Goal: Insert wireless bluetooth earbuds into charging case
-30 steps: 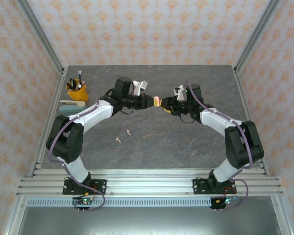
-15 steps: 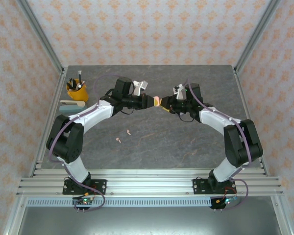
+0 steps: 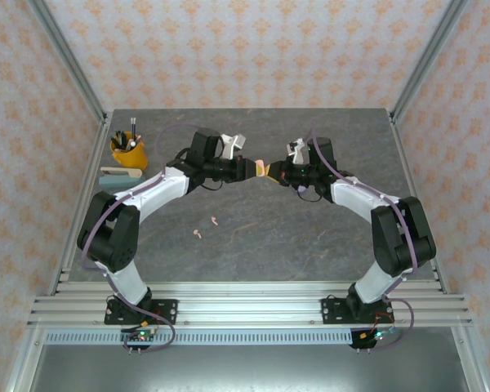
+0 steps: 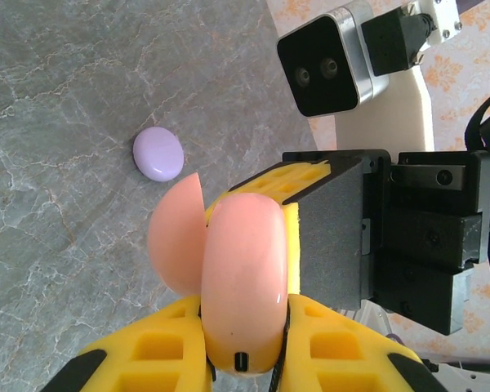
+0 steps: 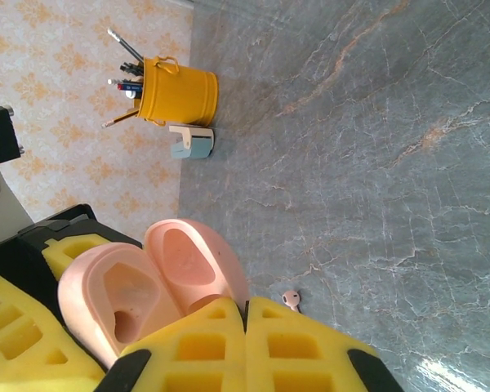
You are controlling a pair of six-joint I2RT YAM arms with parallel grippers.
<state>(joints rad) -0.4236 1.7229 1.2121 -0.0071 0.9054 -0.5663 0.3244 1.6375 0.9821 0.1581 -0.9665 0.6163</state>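
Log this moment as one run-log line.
left jaws shut on open pink case | right jaws shut beside it | lilac case closed on table | earbud on table

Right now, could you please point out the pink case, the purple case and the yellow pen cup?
pink case [image 4: 237, 278], left wrist view, on its rounded outer shell.
purple case [image 4: 158, 154], left wrist view, middle of its top.
yellow pen cup [image 5: 184, 96], right wrist view, on its side wall.

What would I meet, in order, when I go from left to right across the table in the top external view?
Yellow pen cup → nearer pink earbud → farther pink earbud → pink charging case.
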